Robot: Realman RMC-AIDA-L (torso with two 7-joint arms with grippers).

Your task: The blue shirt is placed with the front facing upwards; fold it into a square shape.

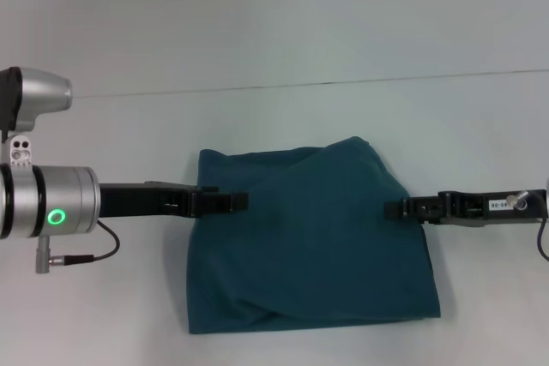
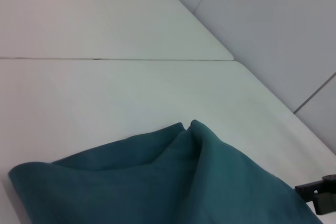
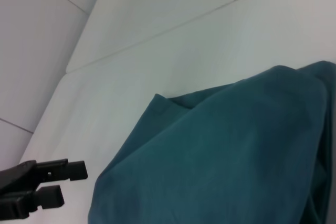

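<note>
Between both grippers' fingertips the shirt (image 1: pixel 309 237) lies folded, roughly square. Left gripper (image 1: pixel 233 201) hovers open above its edge, right gripper (image 1: pixel 396 208) likewise; neither pinches cloth. Next, probably squaring the uneven far edge.

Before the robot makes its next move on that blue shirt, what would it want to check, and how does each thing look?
1. Shirt folded to a roughly square packet: ok. The blue shirt lies as a compact block, plain side up.
2. Edges neat: not ok. The far edge bulges and soft ridges cross the top.
3. Left gripper placed: ok, at the shirt's left edge, fingertips over the cloth.
4. Right gripper placed: ok, at the shirt's right edge.
5. Cloth pinched or released: released by both grippers.
6. Shirt fully on the table: ok, though its near edge lies close to the head view's bottom edge.
</note>
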